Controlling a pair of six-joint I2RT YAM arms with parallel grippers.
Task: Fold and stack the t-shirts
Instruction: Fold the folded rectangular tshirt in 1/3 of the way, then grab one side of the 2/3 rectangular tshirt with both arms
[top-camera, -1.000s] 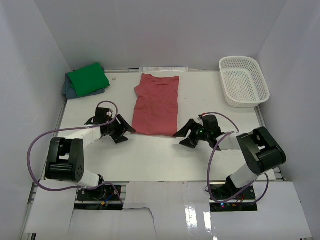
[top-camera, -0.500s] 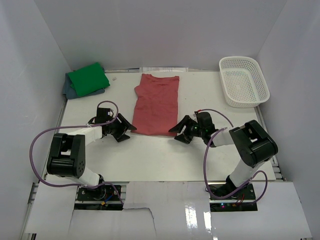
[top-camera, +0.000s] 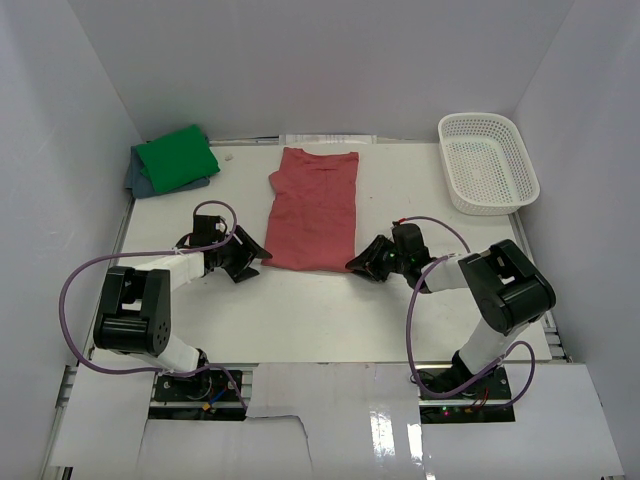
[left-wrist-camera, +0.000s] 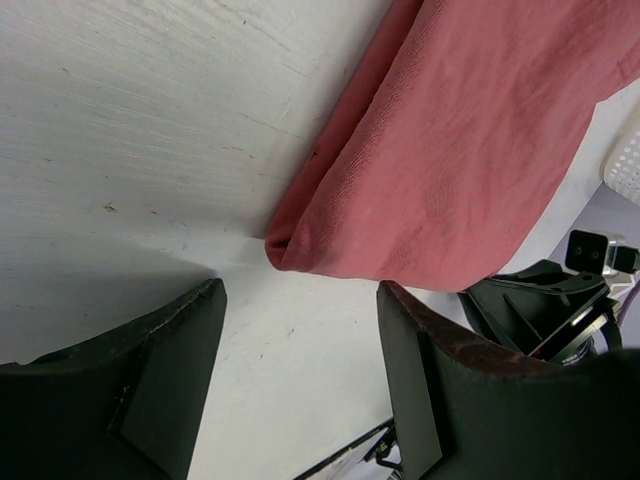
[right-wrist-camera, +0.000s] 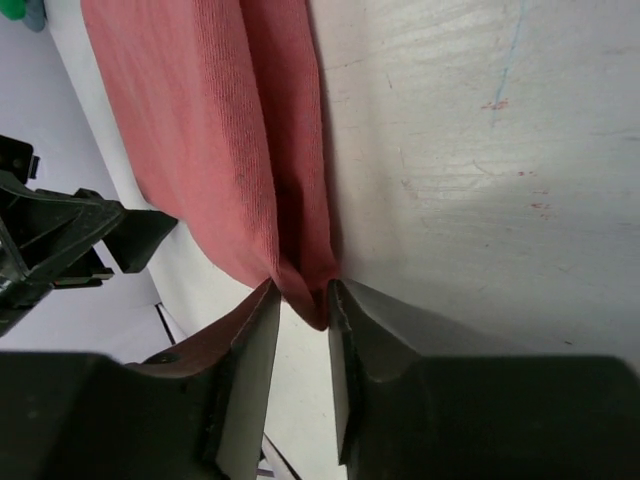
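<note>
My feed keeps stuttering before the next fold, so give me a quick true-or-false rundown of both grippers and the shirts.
1. The right gripper has the near right corner of the red shirt pinched between its fingers. True.
2. The left gripper is clamped on the near left corner. False: its jaws stand open, and the corner lies just ahead of them, untouched.
3. The green shirt lies in the basket. False: it sits folded at the far left of the table, on top of the blue-grey shirt.
4. The red shirt lies flat in the middle of the table. True.
</note>
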